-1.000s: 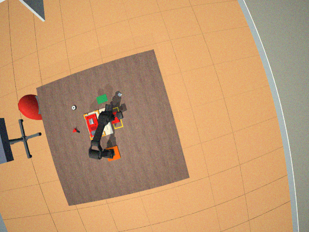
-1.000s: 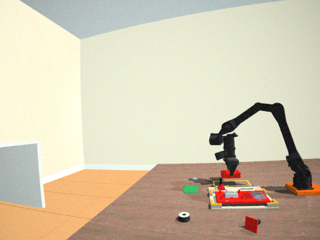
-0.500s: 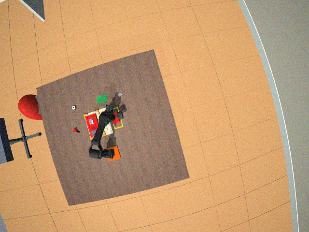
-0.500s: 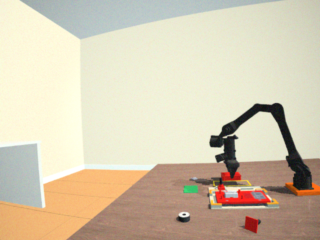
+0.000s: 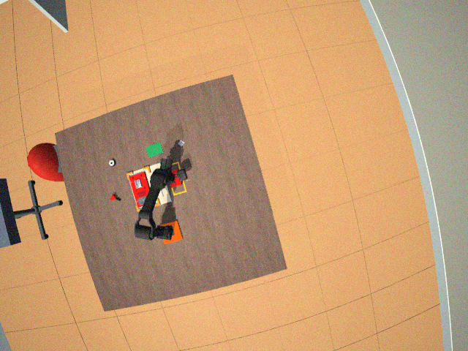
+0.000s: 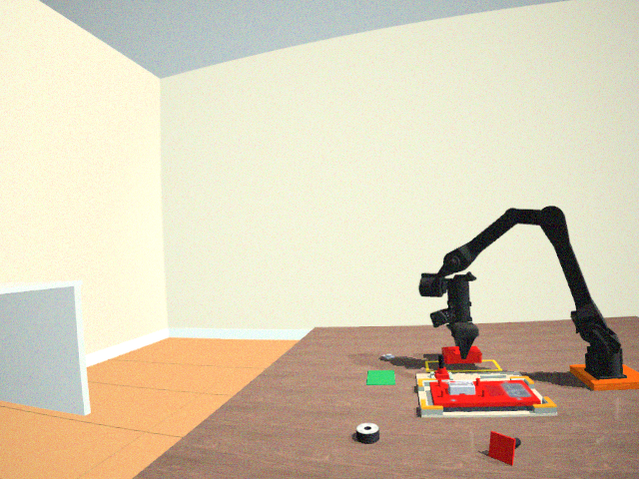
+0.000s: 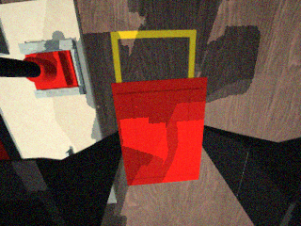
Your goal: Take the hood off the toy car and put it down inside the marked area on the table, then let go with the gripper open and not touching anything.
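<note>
— State of the gripper?
— Clamped on the red hood, which is held above the yellow outline.
— Handling?
— Probably light, stiff and smooth-faced. Retain the grip across opposite side edges, level.
— Obscured items?
— Fingertip contact is unclear in the wrist view; the hood hides the outline's near part. Arm covers part of the toy car from above.

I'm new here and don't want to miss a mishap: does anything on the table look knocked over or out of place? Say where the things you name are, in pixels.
Perhaps the small red panel (image 5: 113, 197) (image 6: 501, 447) near the car's frame (image 5: 164, 196) (image 6: 489, 410): it stands on edge, a dark knob behind it, as if set aside. Nothing looks spilled.
</note>
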Action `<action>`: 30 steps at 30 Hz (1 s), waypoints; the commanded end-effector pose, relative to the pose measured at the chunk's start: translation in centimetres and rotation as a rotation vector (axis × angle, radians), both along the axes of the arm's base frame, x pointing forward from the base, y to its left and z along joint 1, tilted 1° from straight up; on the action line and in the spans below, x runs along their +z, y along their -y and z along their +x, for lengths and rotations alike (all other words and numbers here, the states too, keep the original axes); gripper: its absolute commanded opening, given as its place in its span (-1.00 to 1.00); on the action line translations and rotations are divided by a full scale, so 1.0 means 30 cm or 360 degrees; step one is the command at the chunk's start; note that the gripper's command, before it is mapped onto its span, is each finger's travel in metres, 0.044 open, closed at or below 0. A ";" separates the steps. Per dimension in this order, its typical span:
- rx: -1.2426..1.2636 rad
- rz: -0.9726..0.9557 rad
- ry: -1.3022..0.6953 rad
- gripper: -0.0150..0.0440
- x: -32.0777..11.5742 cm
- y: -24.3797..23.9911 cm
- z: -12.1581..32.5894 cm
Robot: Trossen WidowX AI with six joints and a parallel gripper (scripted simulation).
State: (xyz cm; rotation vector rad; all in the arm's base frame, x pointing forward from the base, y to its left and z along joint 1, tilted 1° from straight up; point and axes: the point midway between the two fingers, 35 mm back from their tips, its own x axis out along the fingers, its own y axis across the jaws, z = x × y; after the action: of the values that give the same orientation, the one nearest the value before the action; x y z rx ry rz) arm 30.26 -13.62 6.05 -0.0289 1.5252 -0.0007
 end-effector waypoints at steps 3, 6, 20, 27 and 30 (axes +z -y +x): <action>0.0005 0.0004 -0.0002 -0.49 -0.012 -0.001 0.001; 0.0005 0.0004 -0.0002 -0.49 -0.017 -0.001 0.001; 0.0005 0.0004 -0.0002 -0.49 -0.040 -0.001 0.002; 0.0005 0.0004 -0.0002 -0.49 -0.052 -0.001 0.003; 0.0005 0.0004 -0.0002 -0.49 -0.056 -0.001 0.003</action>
State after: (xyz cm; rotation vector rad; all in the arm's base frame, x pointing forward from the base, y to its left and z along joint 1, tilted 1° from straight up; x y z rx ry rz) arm 30.32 -13.64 4.62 -0.0293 1.5244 -0.0008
